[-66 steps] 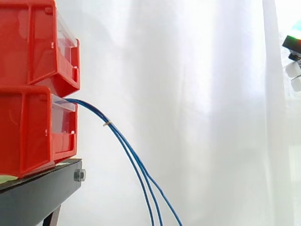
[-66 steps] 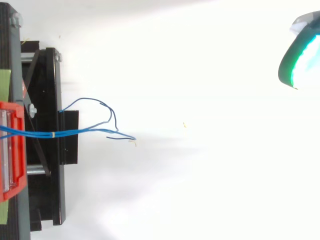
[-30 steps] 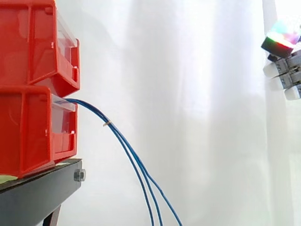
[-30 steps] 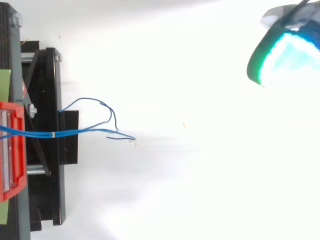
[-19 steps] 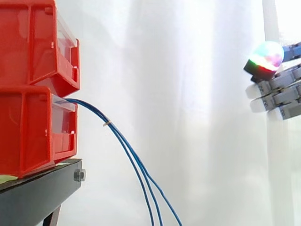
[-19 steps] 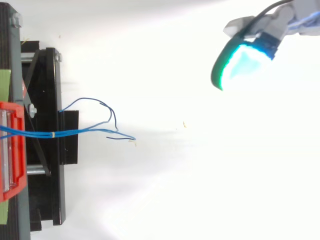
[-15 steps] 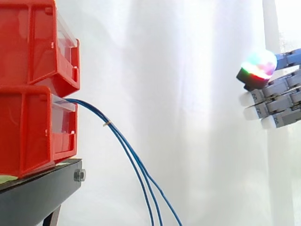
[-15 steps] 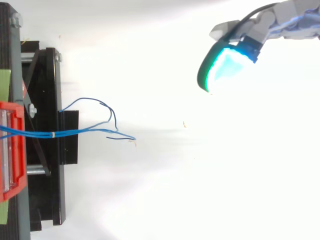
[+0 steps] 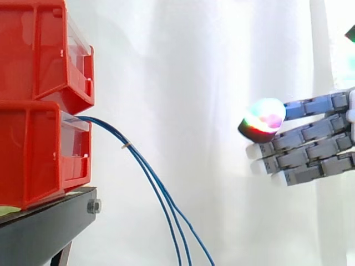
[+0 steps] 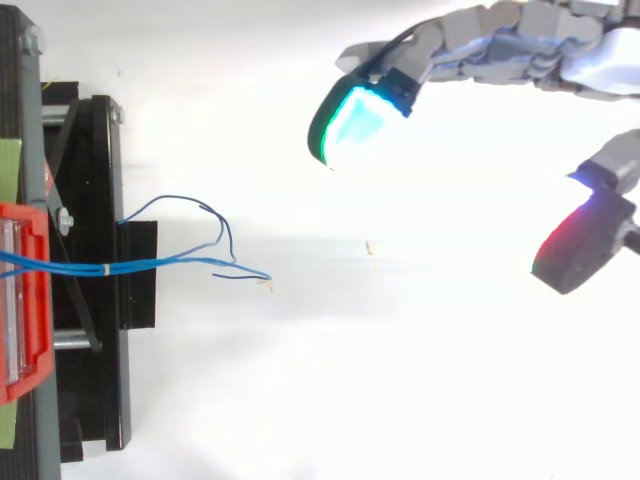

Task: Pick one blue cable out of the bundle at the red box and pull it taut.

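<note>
Well, nothing is grabbed yet. The hand (image 9: 310,149) hangs well apart from the blue cables (image 9: 151,176), with its fingers straight and holding nothing. I count three cables (a little band (image 9: 127,146) ties them), two red boxes and one black stand (image 9: 39,233). The cables drop from the lower red box (image 9: 33,155). Next, I think, the hand must reach the bundle and pinch just one cable.

Black stand (image 9: 50,224), 2 red bins (image 9: 33,155) stacked at its edge, green sheet (image 10: 10,160) under the lower 1
</note>
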{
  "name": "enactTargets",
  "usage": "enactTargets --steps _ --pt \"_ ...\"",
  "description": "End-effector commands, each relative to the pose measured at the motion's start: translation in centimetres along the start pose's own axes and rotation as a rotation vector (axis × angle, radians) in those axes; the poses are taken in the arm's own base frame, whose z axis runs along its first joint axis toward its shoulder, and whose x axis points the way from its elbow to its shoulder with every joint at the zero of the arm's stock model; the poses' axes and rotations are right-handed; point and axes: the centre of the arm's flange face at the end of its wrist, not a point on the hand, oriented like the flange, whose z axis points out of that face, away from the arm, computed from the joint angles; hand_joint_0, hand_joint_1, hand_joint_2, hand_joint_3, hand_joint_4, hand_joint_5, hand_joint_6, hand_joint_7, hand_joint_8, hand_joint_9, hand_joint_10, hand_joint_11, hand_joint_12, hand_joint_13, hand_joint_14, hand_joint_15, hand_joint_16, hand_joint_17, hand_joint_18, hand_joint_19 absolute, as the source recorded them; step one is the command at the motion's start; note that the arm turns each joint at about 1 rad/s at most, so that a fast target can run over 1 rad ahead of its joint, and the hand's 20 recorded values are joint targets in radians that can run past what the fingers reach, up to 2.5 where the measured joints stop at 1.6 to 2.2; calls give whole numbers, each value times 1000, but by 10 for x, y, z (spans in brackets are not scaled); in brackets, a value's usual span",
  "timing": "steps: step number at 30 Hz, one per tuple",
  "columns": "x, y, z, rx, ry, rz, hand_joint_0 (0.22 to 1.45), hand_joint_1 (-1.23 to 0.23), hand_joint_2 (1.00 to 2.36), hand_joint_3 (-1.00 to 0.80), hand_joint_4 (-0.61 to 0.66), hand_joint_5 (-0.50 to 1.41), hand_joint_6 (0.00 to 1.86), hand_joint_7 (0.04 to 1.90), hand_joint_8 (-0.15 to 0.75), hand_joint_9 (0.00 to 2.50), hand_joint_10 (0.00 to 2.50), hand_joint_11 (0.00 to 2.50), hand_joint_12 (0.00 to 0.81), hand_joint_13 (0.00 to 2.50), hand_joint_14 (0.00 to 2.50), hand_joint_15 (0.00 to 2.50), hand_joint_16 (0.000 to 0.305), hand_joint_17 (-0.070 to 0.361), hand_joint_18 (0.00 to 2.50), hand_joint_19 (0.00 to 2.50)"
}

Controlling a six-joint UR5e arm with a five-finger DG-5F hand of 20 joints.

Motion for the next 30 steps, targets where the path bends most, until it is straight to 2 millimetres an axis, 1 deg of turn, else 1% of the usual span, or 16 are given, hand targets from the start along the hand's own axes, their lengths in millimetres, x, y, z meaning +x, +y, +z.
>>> enactTargets --steps 1,9,10,11,12,14,16,17,19,20,21,23,24,25,27,30 --pt "-1 -10 4 -2 -16 3 374 -783 1000 -500 311 -210 502 760 290 139 0 25 397 52 4 123 71 161 0 73" --pt "-4 -11 5 -2 -64 -8 380 -760 1000 -500 327 -201 501 741 302 191 1 0 400 98 3 104 72 161 0 41" --pt "-4 -11 5 -3 -64 -9 382 -732 1000 -500 331 -200 502 741 302 193 1 0 400 99 3 104 72 161 0 46" --pt "-5 -16 6 -1 -69 -13 383 -720 1000 -500 332 -200 502 739 304 196 1 0 399 100 4 104 71 160 0 40" --pt "-3 -26 9 7 -65 -10 382 -720 1000 -500 332 -200 502 740 306 199 0 0 400 105 2 102 71 160 0 44" --pt "-1 -47 21 -7 -60 6 386 -708 1000 -500 340 -196 502 739 305 201 2 0 398 106 3 109 71 159 0 46" --pt "2 -51 29 -20 -54 15 392 -683 1000 -500 339 -195 502 737 303 203 1 0 396 107 3 110 70 158 0 46" --pt "6 -60 42 -29 -40 30 392 -683 1000 -500 341 -194 502 738 304 209 0 0 396 109 3 107 70 158 0 46" --pt "10 -67 52 -28 -28 38 396 -672 1000 -500 345 -192 501 737 303 214 0 1 394 112 3 109 70 158 0 48" --pt "10 -67 52 -28 -28 38 398 -670 1000 -500 347 -191 502 738 302 215 0 2 394 113 4 109 70 157 0 47" --pt "12 -66 59 -33 -22 42 399 -666 1000 -500 347 -191 502 740 302 216 1 0 393 114 3 109 69 156 0 52" --pt "15 -73 73 -39 -16 46 401 -660 1000 -500 347 -189 502 735 302 218 1 0 392 116 3 109 69 156 0 40" --pt "15 -73 73 -39 -16 46 402 -658 1000 -500 347 -189 502 737 302 218 0 2 392 115 3 109 69 156 0 46" --pt "17 -83 81 -36 -16 50 403 -657 1000 -500 350 -189 502 742 302 219 0 1 391 117 3 110 69 155 0 41" --pt "18 -85 88 -43 -13 60 403 -656 1000 -500 349 -188 502 738 303 222 1 0 391 118 3 106 69 156 0 47" --pt "25 -101 101 -41 12 87 404 -654 1000 -500 350 -188 502 739 304 224 0 3 391 119 3 106 69 155 0 42"
